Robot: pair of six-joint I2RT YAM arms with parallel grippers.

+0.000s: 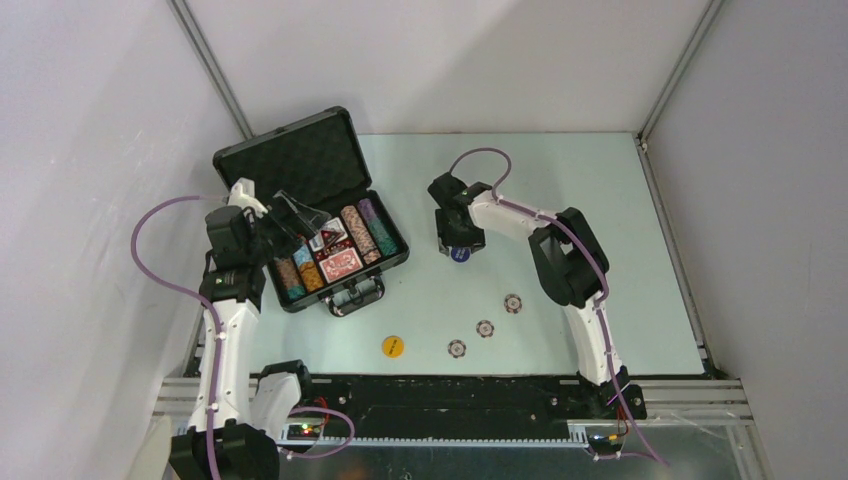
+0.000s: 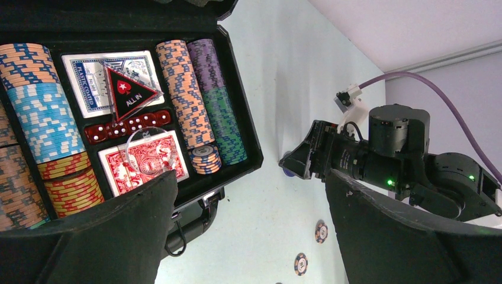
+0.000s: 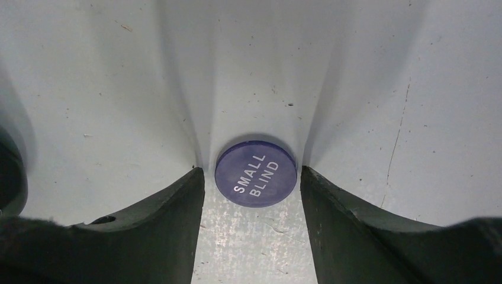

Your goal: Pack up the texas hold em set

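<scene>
The case [image 1: 300,160], open at upper left, holds most chips [image 2: 183,94] and both decks [image 2: 106,77]; yellow disc [image 1: 392,346], three chips [image 1: 485,328] and blue disc [image 3: 256,173] lie outside, right gripper [image 1: 455,240] jaws apart astride the latter, left gripper [image 1: 287,215] jaws wide apart.

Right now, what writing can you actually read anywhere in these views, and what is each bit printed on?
"SMALL BLIND": white letters on the blue disc.
"ALL IN": white letters on the black triangular marker inside the open briefcase.
Blue card deck: there is print on it, but it is too small to read.
Yellow disc: it has a dark mark, too small to read.
</scene>
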